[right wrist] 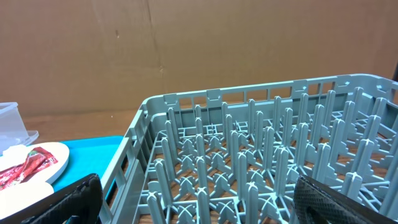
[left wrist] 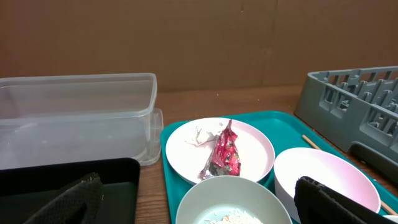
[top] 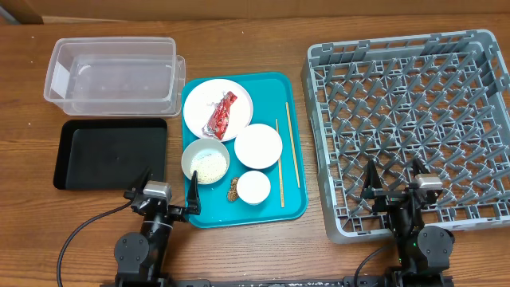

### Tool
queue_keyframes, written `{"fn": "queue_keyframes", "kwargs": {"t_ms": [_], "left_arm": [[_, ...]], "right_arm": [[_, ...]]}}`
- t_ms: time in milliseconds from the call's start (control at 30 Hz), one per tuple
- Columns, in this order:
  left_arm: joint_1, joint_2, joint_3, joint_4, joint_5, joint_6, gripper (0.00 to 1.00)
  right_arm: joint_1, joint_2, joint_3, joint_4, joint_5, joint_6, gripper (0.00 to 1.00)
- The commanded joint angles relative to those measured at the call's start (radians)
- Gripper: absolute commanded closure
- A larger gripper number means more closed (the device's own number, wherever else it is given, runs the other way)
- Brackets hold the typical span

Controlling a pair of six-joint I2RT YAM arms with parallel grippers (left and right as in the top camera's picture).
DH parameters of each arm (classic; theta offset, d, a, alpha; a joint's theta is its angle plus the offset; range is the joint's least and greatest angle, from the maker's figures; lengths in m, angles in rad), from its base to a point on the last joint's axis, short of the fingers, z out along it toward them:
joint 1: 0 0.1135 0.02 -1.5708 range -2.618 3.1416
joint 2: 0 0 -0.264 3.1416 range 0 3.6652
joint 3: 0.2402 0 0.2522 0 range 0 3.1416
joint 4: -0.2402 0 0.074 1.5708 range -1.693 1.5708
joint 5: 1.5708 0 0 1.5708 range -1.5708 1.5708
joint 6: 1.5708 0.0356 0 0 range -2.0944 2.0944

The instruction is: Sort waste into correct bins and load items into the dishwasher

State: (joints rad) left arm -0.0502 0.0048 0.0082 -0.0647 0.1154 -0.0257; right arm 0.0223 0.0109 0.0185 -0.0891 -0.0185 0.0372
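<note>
On the teal tray [top: 293, 96], a round white plate [top: 205, 112] carries a red snack wrapper [top: 222, 115] and a bit of white tissue [left wrist: 200, 135]. A bowl with rice grains [top: 205, 162], a larger bowl [top: 258, 146], a small cup [top: 254, 187], a brown scrap [top: 233, 190] and two chopsticks [top: 292, 154] also lie there. The clear tub [top: 111, 74] and black tray [top: 110, 154] sit at left, the grey dish rack [top: 410, 127] at right. My left gripper [top: 166, 194] is open and empty at the tray's near-left corner. My right gripper [top: 395, 182] is open and empty over the rack's near edge.
The clear tub's lid edge [top: 180, 80] juts toward the teal tray. Bare wood table [top: 255, 255] runs along the near side between the two arm bases. A cardboard wall [left wrist: 199, 43] stands behind the table.
</note>
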Motion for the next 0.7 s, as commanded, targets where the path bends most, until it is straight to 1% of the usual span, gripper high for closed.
{"fn": "queue_keyframes", "kwargs": {"t_ms": [0,67,200,300,400,533,667], "left_arm": [[0.006,0.003,-0.003,-0.003,-0.018,0.003,0.0],[0.006,0.003,-0.003,0.002,-0.006,-0.02,0.0],[0.006,0.003,-0.003,0.002,-0.006,-0.075,0.0],[0.006,0.004,0.013,0.0,-0.005,-0.088,0.0],[0.007,0.018,0.057,-0.021,-0.011,-0.087,0.0],[0.007,0.089,0.15,-0.084,-0.02,-0.085,0.0],[0.006,0.229,0.252,-0.121,-0.01,-0.083,0.0]], "right_arm": [[0.005,-0.008,-0.011,0.007,0.006,0.0,0.0],[0.005,-0.008,-0.011,0.008,0.006,0.001,0.0],[0.005,-0.008,-0.01,0.01,-0.001,0.109,0.0],[0.005,-0.008,-0.006,0.02,-0.002,0.158,0.0],[0.005,-0.008,0.024,0.02,-0.001,0.173,0.0],[0.005,-0.008,0.081,0.009,-0.001,0.173,0.0],[0.005,0.011,0.169,-0.078,-0.015,0.174,0.0]]}}
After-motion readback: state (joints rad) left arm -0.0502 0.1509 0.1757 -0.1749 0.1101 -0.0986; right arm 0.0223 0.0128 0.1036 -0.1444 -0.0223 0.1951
